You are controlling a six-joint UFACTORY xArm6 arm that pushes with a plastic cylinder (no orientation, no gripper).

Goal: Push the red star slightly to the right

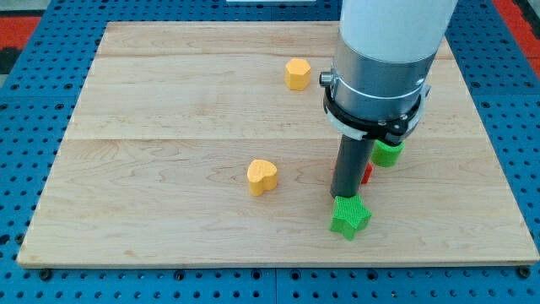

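Pale wood is what you're looking at here: a planked bench (169, 127) sitting on a blue pegboard (34, 127), one camera view only.

There's no gripper on this arm, so nothing to call apart or together. You've just got the straight dark rod (351, 165) hanging out of the big white-and-grey arm body (380, 59). My tip (344, 196) comes down right at the top edge of the green star (350, 216), and it looks like it's touching it or as good as, though you can't really see the contact point.

The red star (367, 173) is the thing you care about, and you only get a sliver of it: a bit of red poking out on the view's right side of the rod, just above the tip. The rod covers most of it, so you can't make out the shape from this shot. It sits between the green star below it and another green block (387, 153) up and to the right of the tip, partly tucked under the arm's collar.

Off to the view's left of the tip, well apart, you've got an orange-yellow heart (262, 176). Further up toward the view's top and a bit left of the rod, there's a yellow block (297, 73), looks roughly hexagonal.
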